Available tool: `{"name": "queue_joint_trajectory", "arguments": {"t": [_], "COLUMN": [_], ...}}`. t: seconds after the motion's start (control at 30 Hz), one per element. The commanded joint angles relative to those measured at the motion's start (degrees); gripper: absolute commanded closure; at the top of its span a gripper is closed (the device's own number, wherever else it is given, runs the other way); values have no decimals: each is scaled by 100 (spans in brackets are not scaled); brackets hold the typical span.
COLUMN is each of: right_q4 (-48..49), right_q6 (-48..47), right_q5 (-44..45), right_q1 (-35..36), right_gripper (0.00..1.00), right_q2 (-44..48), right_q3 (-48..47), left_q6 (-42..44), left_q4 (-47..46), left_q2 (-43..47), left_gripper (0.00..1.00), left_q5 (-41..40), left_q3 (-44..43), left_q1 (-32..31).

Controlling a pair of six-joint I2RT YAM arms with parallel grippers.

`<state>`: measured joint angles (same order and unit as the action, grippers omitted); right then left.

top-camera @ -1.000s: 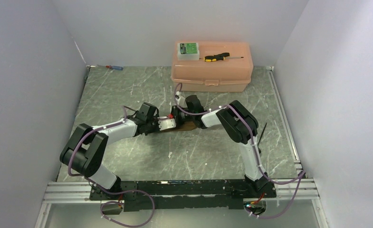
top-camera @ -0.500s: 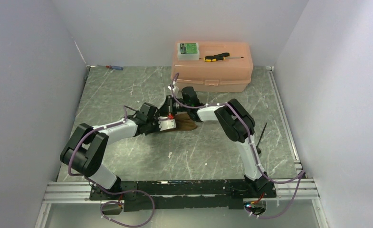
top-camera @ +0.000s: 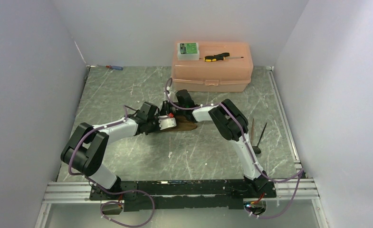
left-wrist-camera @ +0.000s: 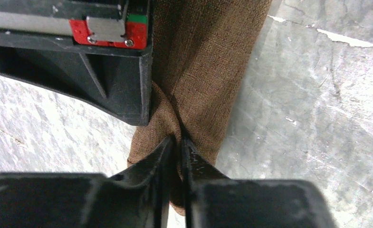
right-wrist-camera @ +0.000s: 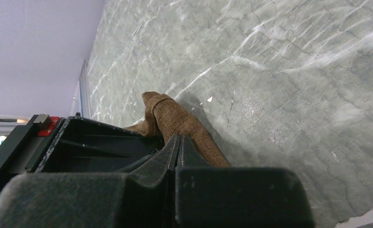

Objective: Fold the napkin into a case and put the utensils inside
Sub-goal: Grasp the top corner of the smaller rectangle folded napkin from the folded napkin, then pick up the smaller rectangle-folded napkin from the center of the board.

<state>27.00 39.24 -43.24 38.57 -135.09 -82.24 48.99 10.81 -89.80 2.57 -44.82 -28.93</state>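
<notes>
The napkin [top-camera: 188, 126] is a bunched dark-brown cloth at mid table. My left gripper [top-camera: 174, 124] is shut on a fold at its left end; in the left wrist view the jaws [left-wrist-camera: 179, 141] pinch the napkin [left-wrist-camera: 208, 66]. My right gripper [top-camera: 168, 112] is just behind, shut at the cloth's raised edge; in the right wrist view its tips [right-wrist-camera: 178, 138] meet against the rolled napkin [right-wrist-camera: 172, 116]. The right gripper's body [left-wrist-camera: 103, 61] shows in the left wrist view. The utensils [top-camera: 261, 134] lie on the table to the right, apart from both grippers.
A pink plastic box [top-camera: 213, 76] stands at the back, with a yellow-and-black screwdriver [top-camera: 216, 57] and a small green-and-white box [top-camera: 188, 49] on its lid. A blue-and-red screwdriver [top-camera: 114, 67] lies at the back left. White walls close three sides.
My right gripper has swung left and back over the napkin, ending beside the left gripper. The utensils behind its forearm have come into view. The left arm has barely moved.
</notes>
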Motion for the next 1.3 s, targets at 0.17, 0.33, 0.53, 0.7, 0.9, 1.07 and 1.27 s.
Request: {"name": "queue_joint_trajectory", "arguments": {"t": [0.17,0.33,0.53,0.7,0.9,1.07,1.27], "right_q4": [-1015,-846,-773,-657,-687,-660,-582], "right_q6": [-881,-928,-1089,-1123,-1141,-1106,-1064], "right_q5": [574,660,740,690,666,737,650], "right_q1": [93,122,135,134,126,120,133], "right_gripper": [100,100,100,100,100,100,100], "right_q2": [-171,-215,-117,-174,-177,-143,-207], "right_q3": [105,356,559,586,566,602,550], "left_q6": [-447,-334,115,-369,449,2102,2985], "left_q4": [1910,2780,3894,5040,4923,3861,5115], "left_q2": [-17,408,544,-538,-571,262,534], "left_gripper": [40,5,5,5,5,5,5], "left_q5": [475,880,1259,915,572,1112,2610], "left_q3": [-721,-1350,-2395,-4227,-5137,-4588,-3860], "left_q1": [-35,46,783,1379,1489,1689,1469]}}
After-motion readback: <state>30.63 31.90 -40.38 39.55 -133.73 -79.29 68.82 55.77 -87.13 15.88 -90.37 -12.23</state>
